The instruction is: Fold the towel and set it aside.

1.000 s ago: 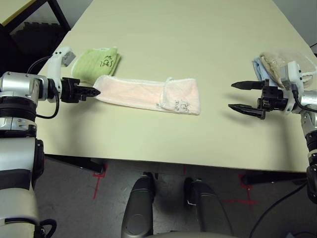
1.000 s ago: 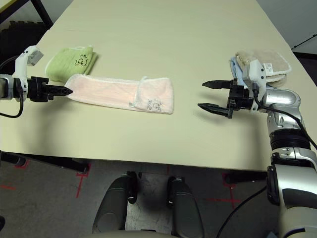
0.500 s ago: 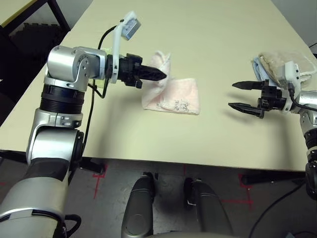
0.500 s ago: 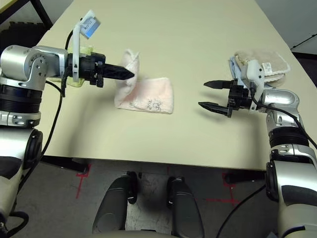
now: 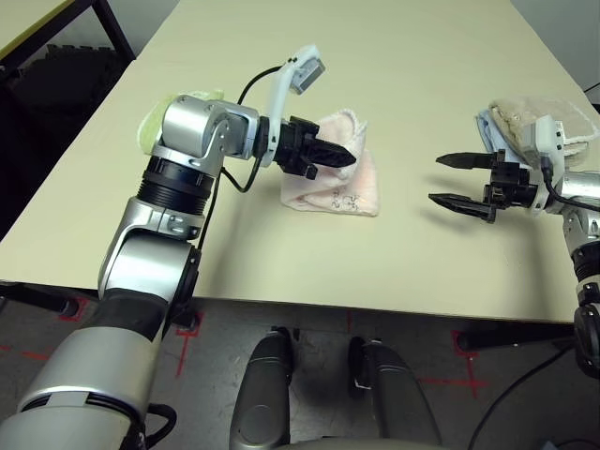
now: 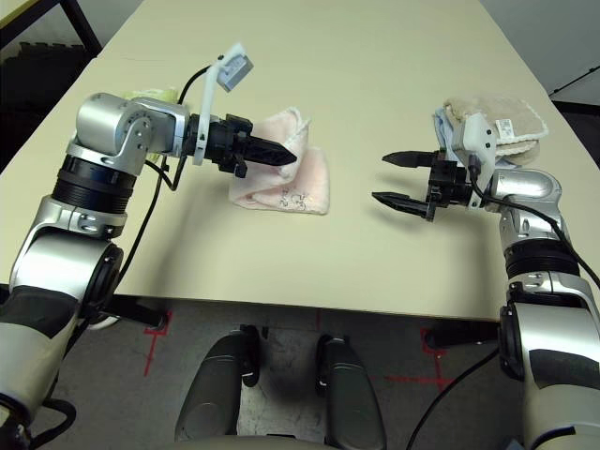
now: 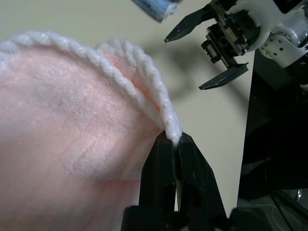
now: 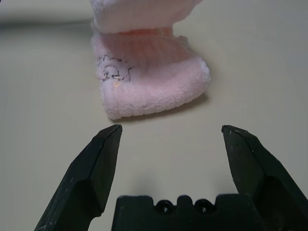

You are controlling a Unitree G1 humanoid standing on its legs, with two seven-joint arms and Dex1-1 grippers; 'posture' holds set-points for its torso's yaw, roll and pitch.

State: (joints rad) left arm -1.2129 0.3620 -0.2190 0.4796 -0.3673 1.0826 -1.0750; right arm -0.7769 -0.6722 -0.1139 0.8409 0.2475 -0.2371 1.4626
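My left gripper (image 5: 349, 159), jaws clamped on the towel (image 5: 337, 183) edge, is mid-fold over the counter (image 5: 281, 253); right gripper (image 5: 452, 180) gapes empty. Setting aside remains.

Bare table (image 5: 422, 272) between towel (image 5: 361, 183) and right hand (image 5: 448, 180); folded towels (image 5: 511, 117) close behind that hand.
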